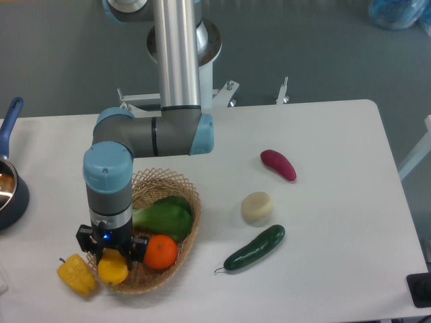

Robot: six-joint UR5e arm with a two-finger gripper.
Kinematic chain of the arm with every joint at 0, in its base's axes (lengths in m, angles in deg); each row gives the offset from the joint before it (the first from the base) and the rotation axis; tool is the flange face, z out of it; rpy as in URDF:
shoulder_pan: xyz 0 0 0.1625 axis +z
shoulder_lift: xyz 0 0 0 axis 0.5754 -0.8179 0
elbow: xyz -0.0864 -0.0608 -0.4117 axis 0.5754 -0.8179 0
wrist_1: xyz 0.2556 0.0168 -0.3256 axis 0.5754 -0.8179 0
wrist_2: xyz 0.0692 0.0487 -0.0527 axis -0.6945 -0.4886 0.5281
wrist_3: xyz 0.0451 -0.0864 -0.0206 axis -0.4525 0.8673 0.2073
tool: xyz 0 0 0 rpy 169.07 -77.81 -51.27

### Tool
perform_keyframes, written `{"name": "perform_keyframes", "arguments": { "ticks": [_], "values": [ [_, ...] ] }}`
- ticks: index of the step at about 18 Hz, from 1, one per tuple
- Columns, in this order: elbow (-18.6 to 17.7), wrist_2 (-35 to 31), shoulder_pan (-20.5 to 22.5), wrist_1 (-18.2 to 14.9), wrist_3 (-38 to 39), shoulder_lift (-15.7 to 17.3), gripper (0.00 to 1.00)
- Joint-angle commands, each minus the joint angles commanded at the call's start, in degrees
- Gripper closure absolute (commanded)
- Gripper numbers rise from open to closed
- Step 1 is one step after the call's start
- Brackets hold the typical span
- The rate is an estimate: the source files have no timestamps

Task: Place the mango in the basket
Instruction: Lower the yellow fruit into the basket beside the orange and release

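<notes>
The mango (113, 268) is a smooth yellow fruit held between my gripper's (112, 254) two black fingers. It hangs over the front-left part of the woven wicker basket (176, 183), at about rim level. The gripper points down at a slight tilt and is shut on the mango. The mango hangs clear of the basket floor. The arm's wrist hides the left part of the basket.
An orange (160, 251) and a green leafy vegetable (166, 217) lie in the basket. A lumpy yellow bell pepper (76, 276) sits just left of it. A cucumber (254, 247), a cream round item (256, 206) and a purple sweet potato (278, 165) lie to the right. A dark pot (8, 195) stands at the left edge.
</notes>
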Motion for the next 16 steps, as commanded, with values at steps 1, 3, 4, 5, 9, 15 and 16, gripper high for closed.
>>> {"name": "perform_keyframes", "arguments": {
  "ticks": [1, 3, 4, 5, 9, 15, 16],
  "values": [
    [0.00, 0.00, 0.00, 0.00, -0.17, 0.00, 0.39],
    [0.26, -0.17, 0.00, 0.00, -0.79, 0.17, 0.00],
    [0.35, -0.18, 0.00, 0.00, -0.88, 0.52, 0.00],
    [0.61, -0.18, 0.00, -0.09, -0.97, 1.14, 0.00],
    [0.70, -5.16, 0.26, -0.26, -6.39, 3.25, 0.00],
    [0.44, -12.04, 6.05, -0.18, -13.44, 6.41, 0.00],
    [0.44, -12.04, 7.80, -0.18, -15.19, 7.72, 0.00]
  ]
}}
